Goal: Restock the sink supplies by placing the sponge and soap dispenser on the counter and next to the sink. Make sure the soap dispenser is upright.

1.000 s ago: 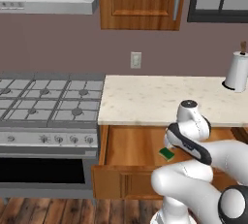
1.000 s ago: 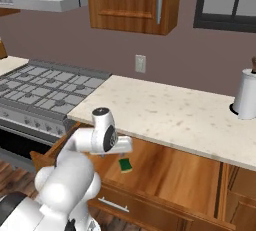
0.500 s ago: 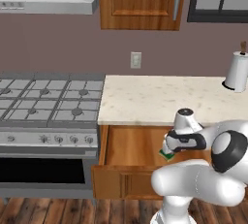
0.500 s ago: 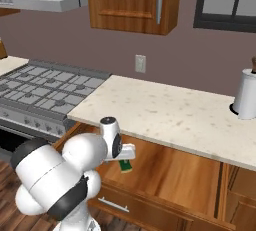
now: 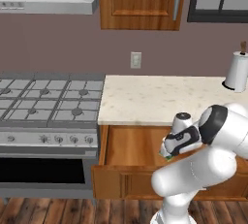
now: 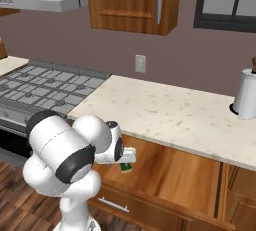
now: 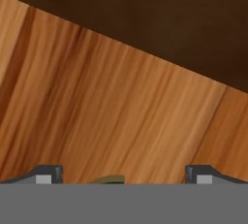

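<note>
Notes the sponge (image 5: 166,156) lying low in the open drawer (image 5: 131,146), under the front edge of the counter (image 5: 145,99), not yet on the counter. Confirms it from the right base view as a small green block (image 6: 126,168) just below the hand.

Records the gripper (image 5: 169,151) lowered into the drawer directly above the sponge, jaws spread fully apart, nothing held. Sees both fingertips (image 7: 48,173) in the hand view standing well apart over bare wooden drawer floor, with an olive sliver (image 7: 105,179) between them at the lower edge, probably the top of the sponge. Cannot tell whether any contact exists.

Judges the sponge light, soft and compressible, not fragile, not slippery. Expects it to flatten under a hard squeeze and to tilt or slide along the smooth wood if nudged by one finger first.

Recommends taking hold across the two long sides, near the middle, pads set low enough to catch the full thickness. Recommends a moderate closing force only. Advises centring over the block before closing, given that it sits slightly towards one fingertip in the hand view.
</note>
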Robot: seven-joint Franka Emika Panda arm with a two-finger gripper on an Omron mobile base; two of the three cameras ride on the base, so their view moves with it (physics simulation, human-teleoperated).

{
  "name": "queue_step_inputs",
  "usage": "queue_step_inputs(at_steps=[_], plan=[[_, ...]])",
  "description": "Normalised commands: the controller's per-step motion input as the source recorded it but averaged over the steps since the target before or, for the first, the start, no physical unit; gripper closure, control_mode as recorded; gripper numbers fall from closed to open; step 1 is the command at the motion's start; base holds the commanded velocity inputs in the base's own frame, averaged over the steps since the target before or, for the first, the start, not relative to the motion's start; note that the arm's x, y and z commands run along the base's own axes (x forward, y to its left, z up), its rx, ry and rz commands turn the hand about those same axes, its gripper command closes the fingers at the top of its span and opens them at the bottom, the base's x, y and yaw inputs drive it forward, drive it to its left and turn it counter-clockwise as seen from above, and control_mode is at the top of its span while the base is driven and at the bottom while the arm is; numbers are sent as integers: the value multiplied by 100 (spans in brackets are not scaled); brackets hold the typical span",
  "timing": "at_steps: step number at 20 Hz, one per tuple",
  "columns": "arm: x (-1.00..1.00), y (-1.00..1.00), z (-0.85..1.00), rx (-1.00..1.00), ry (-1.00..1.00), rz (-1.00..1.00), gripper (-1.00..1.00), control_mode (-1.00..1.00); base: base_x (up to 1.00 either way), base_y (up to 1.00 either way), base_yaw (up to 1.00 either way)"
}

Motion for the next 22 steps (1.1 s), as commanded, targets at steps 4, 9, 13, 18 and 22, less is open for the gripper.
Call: queue_step_inputs(at_steps=[4,9,13,18,22], plan=[[22,0,-22,0,0,0,-100,-100,0,0,0],[20,0,-22,0,0,0,-100,-100,0,0,0],[12,0,-13,0,0,0,-100,-100,0,0,0],[3,0,0,-3,0,0,-100,-100,0,0,0],[18,0,0,-3,0,0,-100,-100,0,0,0]])
